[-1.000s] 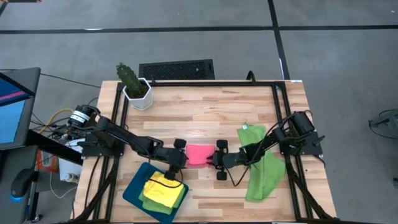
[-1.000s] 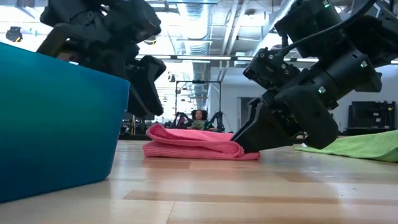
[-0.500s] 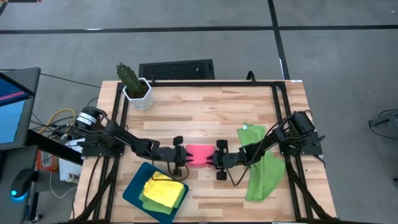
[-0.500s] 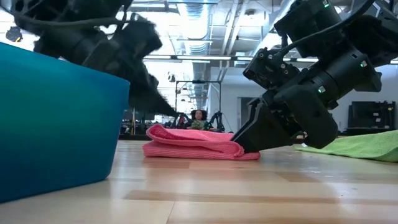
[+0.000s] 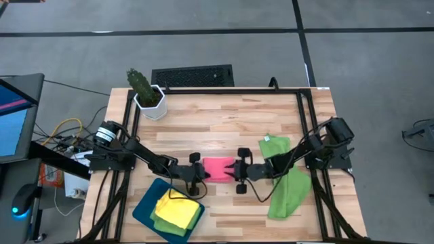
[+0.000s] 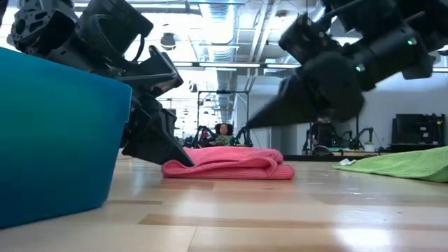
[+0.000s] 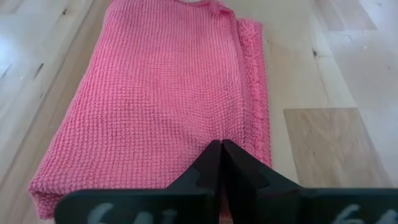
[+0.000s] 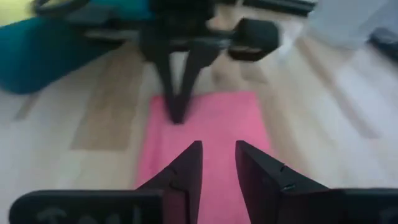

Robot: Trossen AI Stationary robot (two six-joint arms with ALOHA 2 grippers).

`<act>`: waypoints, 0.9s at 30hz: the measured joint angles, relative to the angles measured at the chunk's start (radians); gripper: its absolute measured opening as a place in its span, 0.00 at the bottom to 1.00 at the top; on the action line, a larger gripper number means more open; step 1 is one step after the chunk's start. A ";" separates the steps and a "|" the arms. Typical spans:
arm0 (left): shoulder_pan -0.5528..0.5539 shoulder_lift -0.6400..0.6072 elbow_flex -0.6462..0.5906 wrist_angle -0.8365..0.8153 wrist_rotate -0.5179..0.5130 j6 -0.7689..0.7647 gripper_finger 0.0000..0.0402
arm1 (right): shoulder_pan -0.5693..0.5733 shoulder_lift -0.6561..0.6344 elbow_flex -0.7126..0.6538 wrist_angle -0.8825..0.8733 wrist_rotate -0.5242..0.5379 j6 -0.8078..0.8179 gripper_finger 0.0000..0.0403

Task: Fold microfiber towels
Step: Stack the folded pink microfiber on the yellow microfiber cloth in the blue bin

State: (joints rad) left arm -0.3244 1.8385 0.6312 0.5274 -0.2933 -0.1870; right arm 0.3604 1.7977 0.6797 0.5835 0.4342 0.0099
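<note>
The folded pink towel lies flat on the wooden surface, near the middle and towards its front edge. The left tool sits low at one end of it, fingers pressed together at the cloth's edge. The right tool hangs just above the other end, clear of the cloth, its fingers a narrow gap apart and holding nothing. A yellow towel tops a stack in the teal tray at the front left. Lime green towels lie along the right edge.
</note>
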 joint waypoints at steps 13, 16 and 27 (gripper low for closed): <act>0.001 -0.107 -0.004 -0.029 -0.013 0.040 0.02 | -0.093 0.199 0.005 0.080 0.021 0.087 0.30; 0.001 -0.173 -0.004 -0.059 -0.033 0.082 0.02 | -0.094 0.214 0.007 0.087 0.025 0.104 0.30; 0.049 -0.129 -0.081 0.072 -0.225 0.176 0.02 | -0.094 0.177 0.003 0.068 0.009 0.069 0.30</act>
State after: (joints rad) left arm -0.2750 1.7091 0.5500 0.5995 -0.5179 -0.0109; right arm 0.2662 1.9751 0.6827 0.6514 0.4436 0.0788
